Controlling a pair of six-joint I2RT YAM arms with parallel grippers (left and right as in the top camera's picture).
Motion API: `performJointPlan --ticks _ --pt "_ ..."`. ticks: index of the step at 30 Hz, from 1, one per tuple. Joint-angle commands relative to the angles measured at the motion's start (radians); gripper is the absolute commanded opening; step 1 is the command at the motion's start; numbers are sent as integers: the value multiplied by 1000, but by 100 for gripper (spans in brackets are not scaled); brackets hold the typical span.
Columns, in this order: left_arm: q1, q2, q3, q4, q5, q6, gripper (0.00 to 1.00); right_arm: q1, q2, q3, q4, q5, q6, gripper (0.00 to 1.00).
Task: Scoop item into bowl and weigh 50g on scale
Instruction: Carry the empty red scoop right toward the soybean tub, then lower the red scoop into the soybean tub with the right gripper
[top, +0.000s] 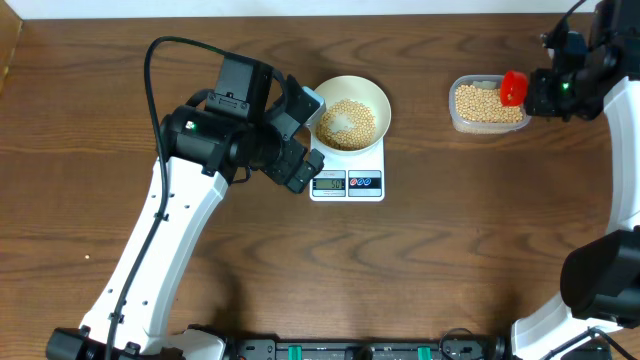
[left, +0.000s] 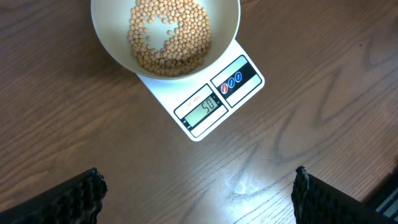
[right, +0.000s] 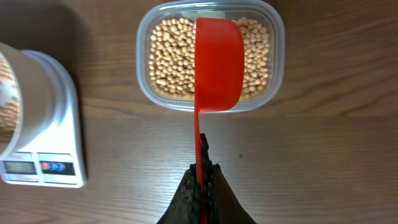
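Toward the middle of the desk's (top: 100, 120) far edge, a flat white rectangular scale (top: 347, 184) of smooth plastic lies on dark, grained wood. Its front strip, with a grey display and round buttons, faces the near edge. A round, glossy white bowl (top: 352, 108) sits on the scale's rear part and hides it. The bowl holds a shallow ring of small, round, tan beans (top: 347, 124), with a bare patch of white at the centre. The left wrist view shows the display reading 50.

The left jaws stand wide apart and hold nothing. They hang just left of the bowl, and only their ribbed black pads (left: 74, 199) show, cut off at the bottom of the wrist view.

Near the far right corner, a clear rounded-rectangular tub (top: 487, 104) holds more beans. The right jaws are clamped together on the thin handle of a red plastic scoop (right: 219, 68). The scoop's long axis runs from the jaws out over the tub, cup end toward the desk's left edge. Whether the cup holds beans cannot be made out.
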Motion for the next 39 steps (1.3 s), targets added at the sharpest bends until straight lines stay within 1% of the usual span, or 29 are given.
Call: performJointPlan --ticks 1,8,12,17,19,26,34,39 --pt "-1 7 17 -3 9 -2 98 40 -15 16 -1 122 -45 1" --pt "-1 7 17 -3 9 -2 98 122 -8 2 -5 325 -45 1" --pt "-1 7 17 -3 9 -2 98 161 0 0 -1 391 -59 1" --pt "-1 7 17 -3 9 -2 98 206 0 0 20 541 -59 1" --pt "-1 7 17 -3 9 -2 98 214 0 0 28 560 -59 1" --pt "-1 7 17 -3 9 -2 98 213 0 0 45 544 -58 1" --pt "-1 7 17 -3 9 -2 98 198 0 0 71 423 -27 1" --pt "-1 7 17 -3 9 -2 98 157 0 0 104 317 35 1"
